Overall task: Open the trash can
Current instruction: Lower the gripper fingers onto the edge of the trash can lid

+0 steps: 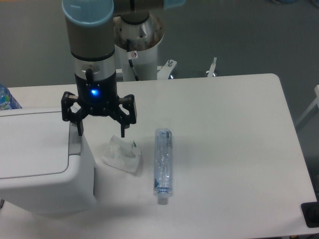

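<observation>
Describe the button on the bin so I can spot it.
Find the big white trash can at the table's left edge. On its right rim, beside the flat lid, sits a small grey rectangular button, the only grey patch on the bin, just under the open tool.

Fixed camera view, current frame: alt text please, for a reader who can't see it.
A robot arm's open gripper hangs over the right edge of a closed white trash can, one fingertip by its grey push button. On the white table to the right lie a crumpled tissue and a clear plastic bottle on its side.
</observation>
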